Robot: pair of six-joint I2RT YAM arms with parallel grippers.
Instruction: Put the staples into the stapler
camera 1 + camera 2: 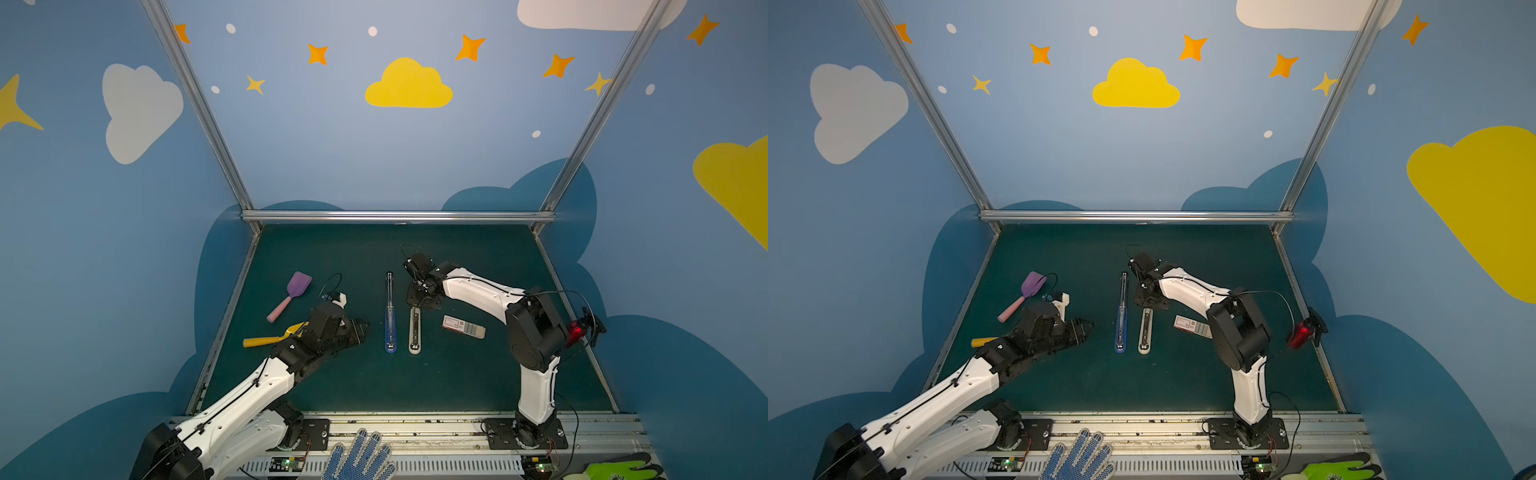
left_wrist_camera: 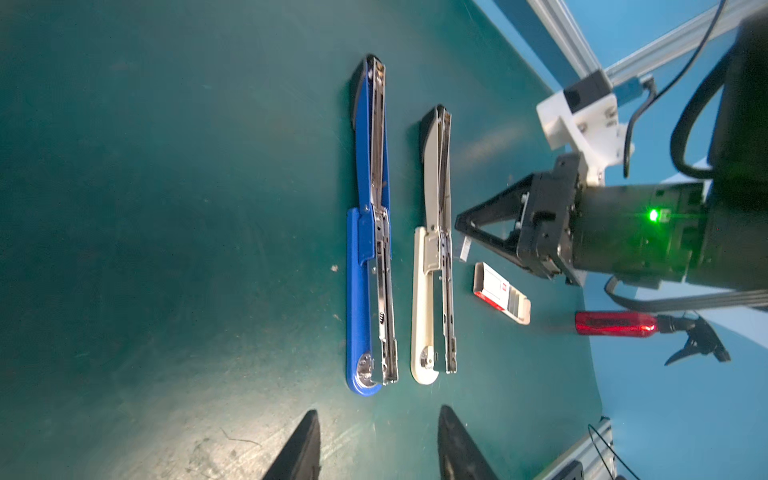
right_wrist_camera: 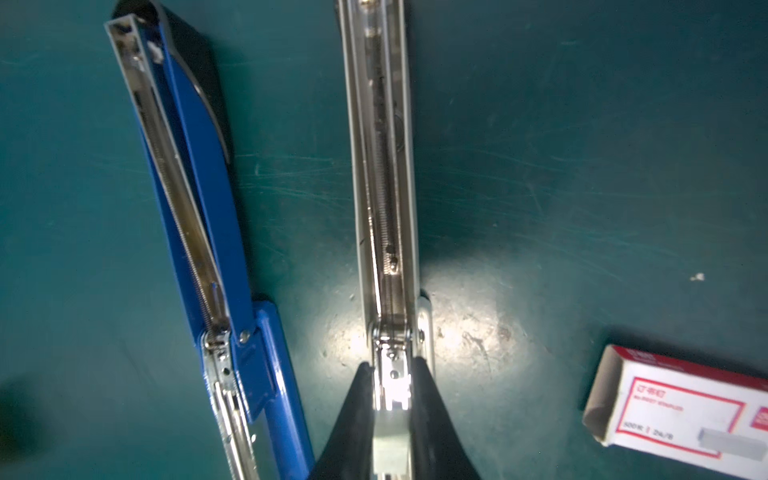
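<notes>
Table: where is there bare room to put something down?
Crowded mid-table: blue stapler, white stapler and box side by side. Bare: the mat between them and the front rail, and the far strip by the back rail.

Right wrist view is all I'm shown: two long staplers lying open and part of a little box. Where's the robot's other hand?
Observer: The left hand hovers left of the blue stapler in both top views, its fingers apart, holding nothing.
Visitor: What's cut off at my picture's edge?
Observer: The staple box has its inner tray slid partway out, toward the right arm.
Visitor: Anything else lying around?
Observer: A purple spatula and a yellow-handled tool lie near the left edge of the table.
</notes>
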